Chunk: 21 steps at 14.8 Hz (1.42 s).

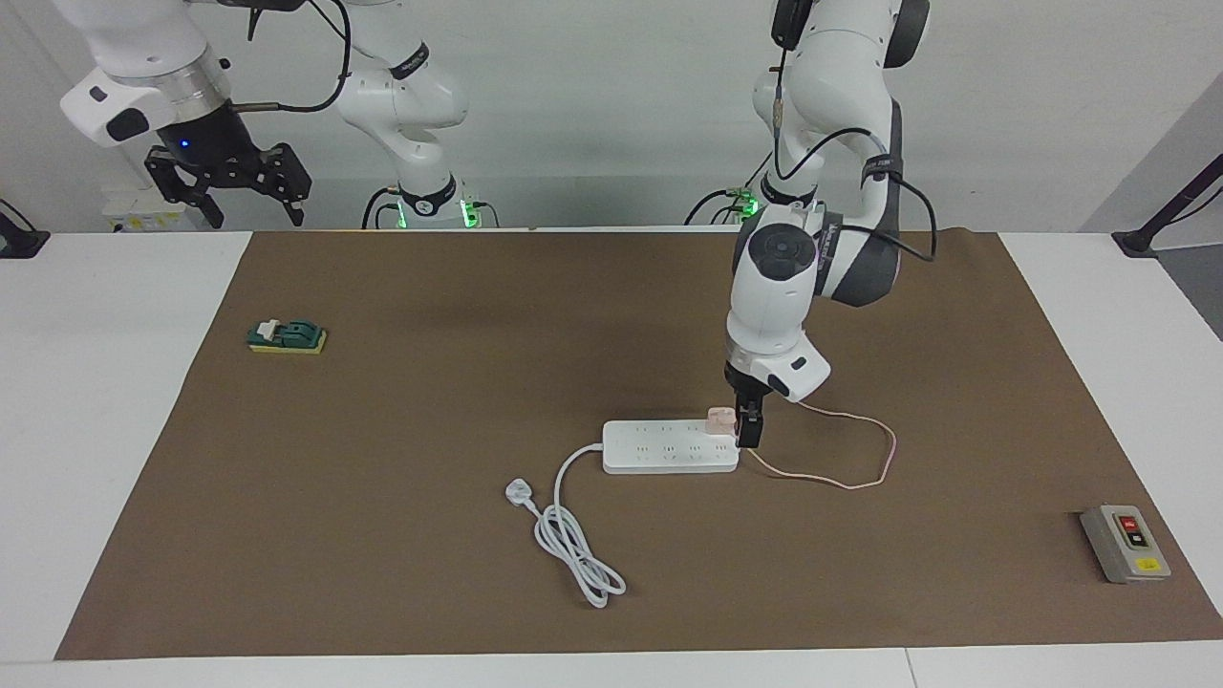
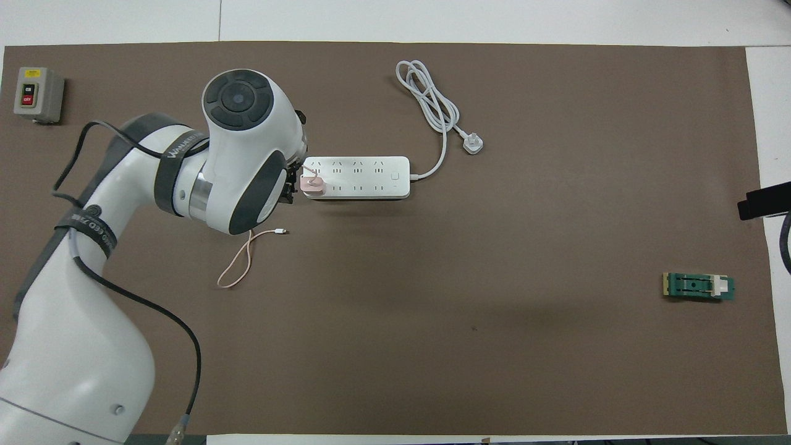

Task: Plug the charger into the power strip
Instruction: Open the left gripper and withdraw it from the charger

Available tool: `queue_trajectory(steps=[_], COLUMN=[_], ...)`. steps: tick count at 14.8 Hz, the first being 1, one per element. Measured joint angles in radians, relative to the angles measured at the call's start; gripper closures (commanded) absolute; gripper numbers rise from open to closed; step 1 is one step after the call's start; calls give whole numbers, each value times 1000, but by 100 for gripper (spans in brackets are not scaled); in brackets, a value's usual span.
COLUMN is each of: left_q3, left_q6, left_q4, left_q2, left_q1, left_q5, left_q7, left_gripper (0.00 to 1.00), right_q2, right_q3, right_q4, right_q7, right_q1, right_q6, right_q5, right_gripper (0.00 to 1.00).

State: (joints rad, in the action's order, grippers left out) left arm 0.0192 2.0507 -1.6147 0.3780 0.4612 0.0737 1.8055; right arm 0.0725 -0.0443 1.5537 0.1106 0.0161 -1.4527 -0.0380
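Observation:
The white power strip (image 1: pixel 659 447) lies flat near the middle of the brown mat. It also shows in the overhead view (image 2: pixel 364 176). The pale pink charger (image 1: pixel 721 419) sits on top of the strip at its end toward the left arm, also seen from overhead (image 2: pixel 311 184). Its thin pink cable (image 1: pixel 860 483) loops over the mat to a tiny white connector (image 2: pixel 281 232). My left gripper (image 1: pixel 748 438) points down right beside the charger, at the strip's end. My right gripper (image 1: pixel 229 182) is open, raised at the right arm's end, and waits.
The strip's thick white cord (image 1: pixel 578 549) lies coiled, ending in a white three-pin plug (image 1: pixel 517 491), farther from the robots than the strip. A grey button box (image 1: pixel 1125 543) stands toward the left arm's end. A green and yellow block (image 1: pixel 287 336) lies toward the right arm's end.

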Motion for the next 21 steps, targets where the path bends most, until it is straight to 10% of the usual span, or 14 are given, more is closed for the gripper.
queue_trajectory(steps=[21], left_q3=[16], left_q6=[-416], left_q4=[85], left_q2=[-294], left_q1=[-386], left_q5=[-41], left_q7=[-1384], left_gripper=[0], right_q2=[0], right_q3=[0], right_q4=[0], right_q7=[0], right_q1=[0], right_q6=[0], right_q5=[0], right_gripper=[0])
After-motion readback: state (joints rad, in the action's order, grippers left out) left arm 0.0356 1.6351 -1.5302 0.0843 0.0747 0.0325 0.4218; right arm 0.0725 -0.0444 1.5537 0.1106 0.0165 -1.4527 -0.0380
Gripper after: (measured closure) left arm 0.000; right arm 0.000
